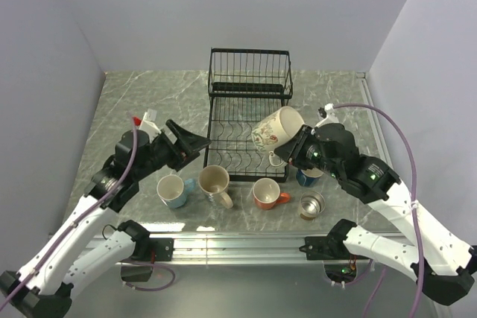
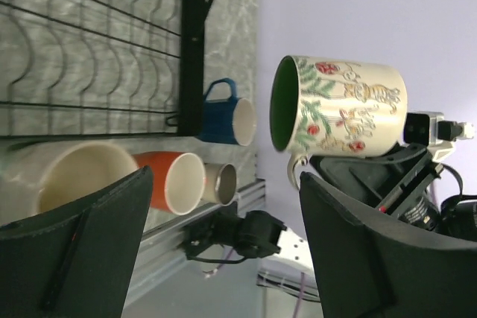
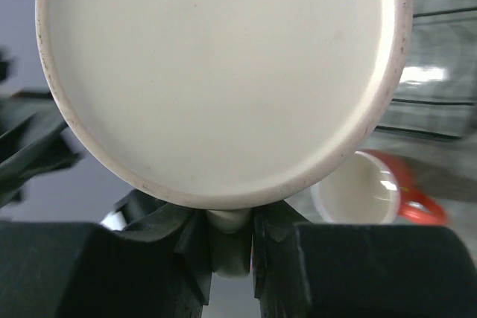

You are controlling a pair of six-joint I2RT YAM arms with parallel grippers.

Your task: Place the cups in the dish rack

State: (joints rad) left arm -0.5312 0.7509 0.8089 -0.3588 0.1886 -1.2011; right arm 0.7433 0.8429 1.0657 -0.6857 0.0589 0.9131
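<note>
Left wrist view. The left tool point(image 2: 226, 184) frames the scene: its dark fingers point(image 2: 82, 251), at seven and five o'clock, are spread wide with nothing between them. At two o'clock the cream mug with green inside point(image 2: 350, 109), printed with red-berried sprigs, hangs in the air with its mouth toward nine o'clock and its handle running into the right tool point(image 2: 313, 167) at four o'clock. The dish rack point(image 2: 97, 50) fills ten o'clock over the grey marbled counter point(image 2: 231, 27). Near centre is the dark blue cup point(image 2: 223, 113). Toward seven o'clock of it are the orange cup point(image 2: 175, 182), the steel cup point(image 2: 221, 184) just beside that, and the plain cream mug point(image 2: 67, 176) at eight o'clock.
</note>
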